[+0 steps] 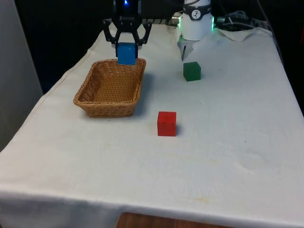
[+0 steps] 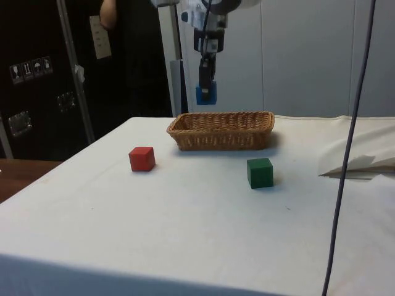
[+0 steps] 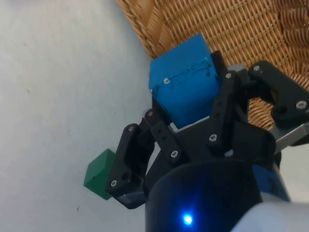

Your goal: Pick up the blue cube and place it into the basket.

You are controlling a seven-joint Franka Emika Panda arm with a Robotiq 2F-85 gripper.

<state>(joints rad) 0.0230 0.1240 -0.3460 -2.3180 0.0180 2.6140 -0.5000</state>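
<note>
Tool (image 1: 127, 42) up in the air at the counter's far end, fingers pinching the blue cube (image 1: 127, 53) from two sides. Cube clear of the counter (image 1: 228, 142), hanging high above the wicker basket (image 1: 111, 88), by its side edge — in line with its far rim in the front view, a little higher and a little left of the basket's middle in the side view (image 2: 206, 94). From the wrist, same blue cube (image 3: 186, 79) gripped between the black fingers (image 3: 224, 104), slightly tilted, with the woven basket wall (image 3: 231, 29) right behind it and the white cloth beside it.

Basket (image 2: 222, 129) sitting flat on the cloth, toward the front view's left, nothing visible inside. Green cube (image 1: 192, 71) on the counter toward the front view's right of the basket, well apart from it; seen also past the tool's knuckle in the wrist view (image 3: 100, 174). Red cube (image 1: 166, 123) nearer the camera in the front view, standing alone between the basket and the counter's open middle, apart from both the basket and the green cube. In the side view, red cube (image 2: 142, 158) to the left and green cube (image 2: 260, 172) to the right, both in front of the basket.

Part of a person's arm (image 2: 109, 13) against the dark cabinets in the side view.
</note>
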